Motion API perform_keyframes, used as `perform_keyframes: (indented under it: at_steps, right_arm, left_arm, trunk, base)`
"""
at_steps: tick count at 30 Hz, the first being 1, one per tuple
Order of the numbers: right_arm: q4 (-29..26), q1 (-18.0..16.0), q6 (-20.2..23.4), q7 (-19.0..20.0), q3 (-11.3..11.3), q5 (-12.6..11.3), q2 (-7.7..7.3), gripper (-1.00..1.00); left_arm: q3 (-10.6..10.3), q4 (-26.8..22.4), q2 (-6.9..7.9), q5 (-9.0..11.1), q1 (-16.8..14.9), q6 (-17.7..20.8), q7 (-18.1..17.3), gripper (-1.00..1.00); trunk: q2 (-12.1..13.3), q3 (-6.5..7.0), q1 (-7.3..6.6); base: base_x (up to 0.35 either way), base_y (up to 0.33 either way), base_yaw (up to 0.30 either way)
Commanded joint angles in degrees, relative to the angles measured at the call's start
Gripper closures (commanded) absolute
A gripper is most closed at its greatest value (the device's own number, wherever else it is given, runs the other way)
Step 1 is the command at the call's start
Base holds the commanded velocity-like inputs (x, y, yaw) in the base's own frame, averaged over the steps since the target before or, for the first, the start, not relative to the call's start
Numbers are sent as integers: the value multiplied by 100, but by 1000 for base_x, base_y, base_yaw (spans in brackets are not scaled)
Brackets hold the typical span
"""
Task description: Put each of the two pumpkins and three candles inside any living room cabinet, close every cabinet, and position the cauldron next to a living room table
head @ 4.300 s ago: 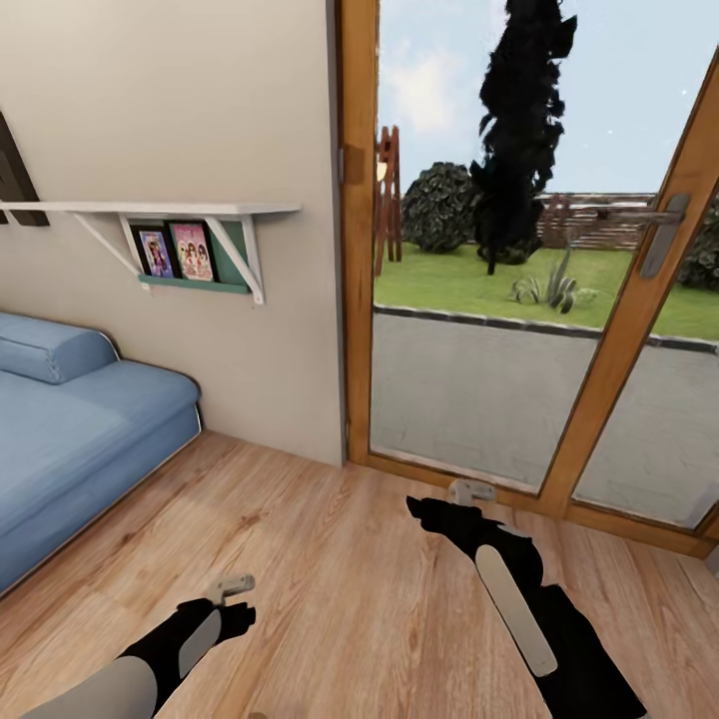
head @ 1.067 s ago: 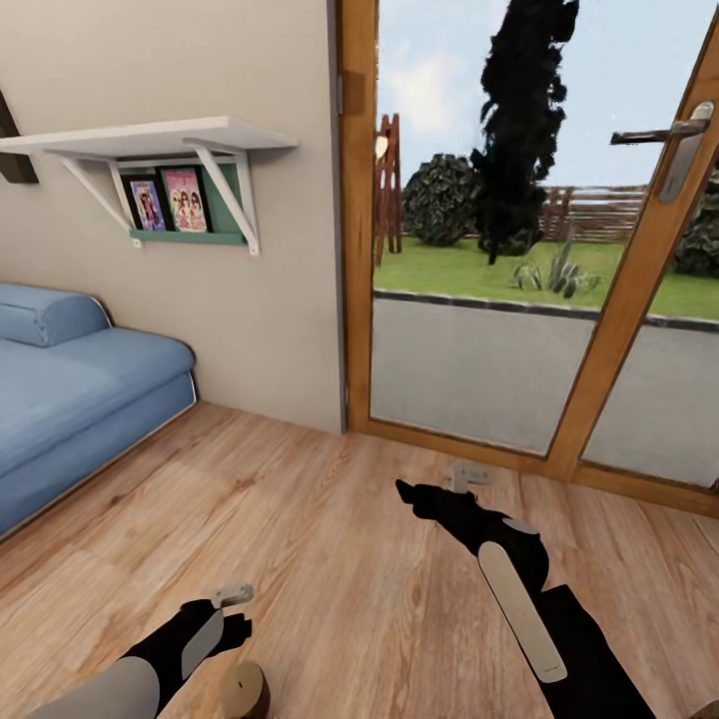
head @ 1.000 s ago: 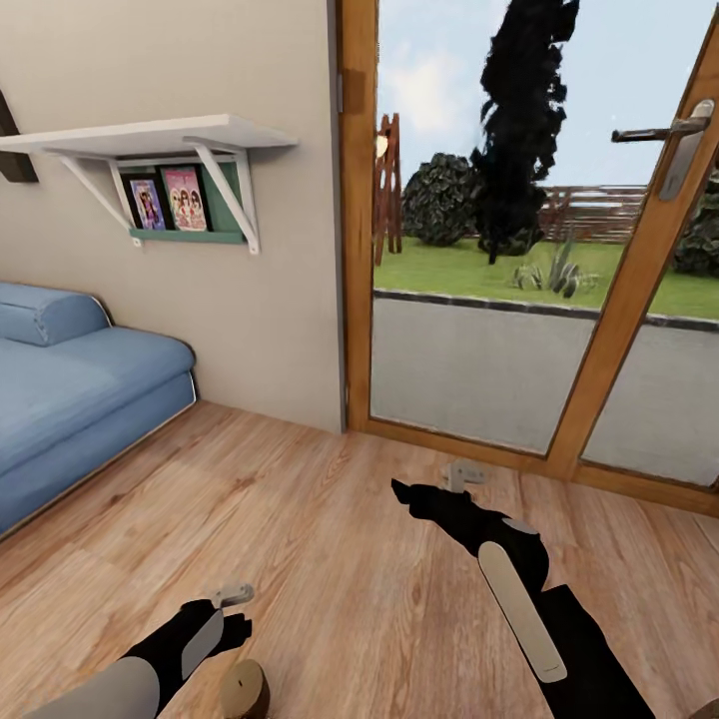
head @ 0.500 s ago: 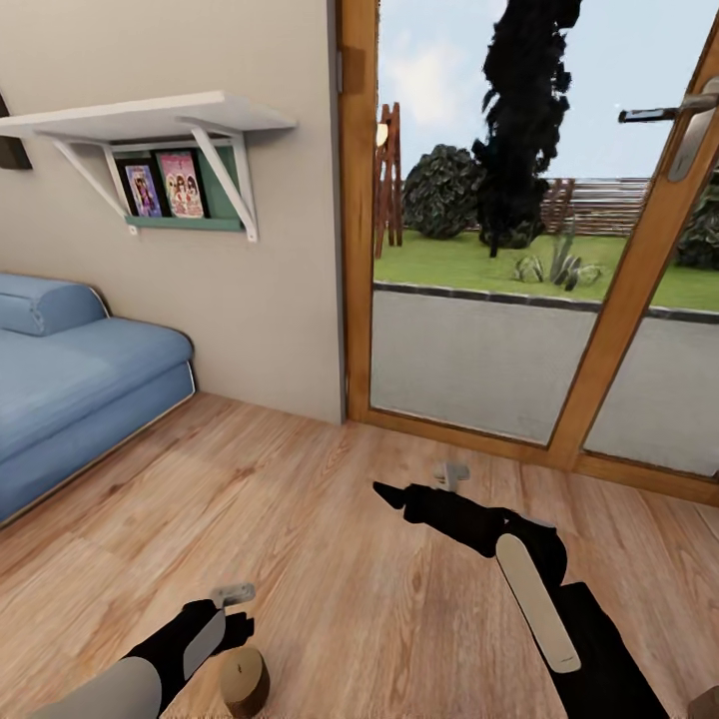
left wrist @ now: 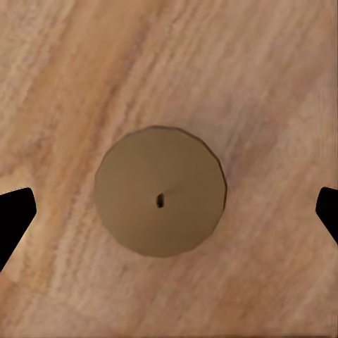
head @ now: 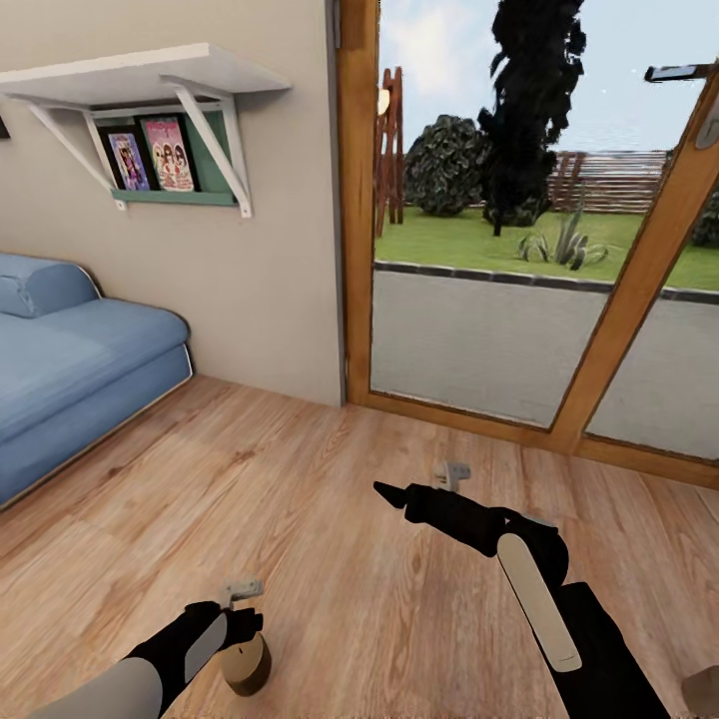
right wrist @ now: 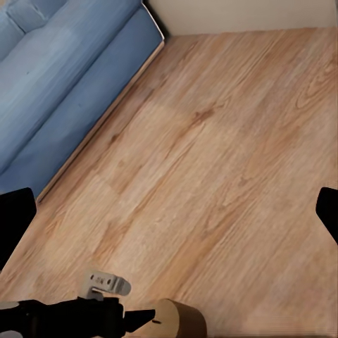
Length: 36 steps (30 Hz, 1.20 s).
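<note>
One grey-beige candle (head: 247, 664) stands upright on the wood floor at the lower left of the head view. My left gripper (head: 244, 629) hangs right above it. In the left wrist view I look straight down on the candle's round top (left wrist: 160, 190), and the left gripper (left wrist: 169, 211) is open, a dark fingertip (left wrist: 14, 215) out on either side, well apart from the candle. My right gripper (head: 391, 493) is held out over bare floor mid-room; in its wrist view the right gripper (right wrist: 169, 215) is open and holds nothing. That view also catches the candle (right wrist: 177, 321) under the left gripper (right wrist: 134, 318).
A blue sofa (head: 70, 369) lines the left wall under a white wall shelf (head: 150, 75). Ahead stands a wood-framed glass door (head: 469, 320) to the garden. A beige object (head: 703, 690) is cut off at the head view's lower right corner.
The head view has tilted down, so the candle shows more fully. My left gripper now sits over the candle. The right arm has stretched a little to the left.
</note>
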Motion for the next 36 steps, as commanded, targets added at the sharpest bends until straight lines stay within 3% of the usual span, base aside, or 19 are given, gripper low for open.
perform_keyframes:
  at_steps: [1, 20, 36]
  right_arm:
    - [-3, -4, 19, 23, 2, 19, -2, -100]
    - [-2, -4, 19, 23, -4, 19, -3, -100]
    - [-3, -4, 19, 23, -2, 19, -3, -100]
  left_arm:
    - [-53, -17, 5, 60, -1, 25, 39, -100]
    - [-85, -17, 4, 60, -1, -73, 24, -100]
    - [-85, -23, 4, 62, -1, -74, 24, -100]
  trunk:
    - [-4, -28, 1]
    - [-29, -449, 50]
    - [-29, -449, 50]
  base:
    - [0, 0, 0]
    - [0, 0, 0]
    - [21, 4, 0]
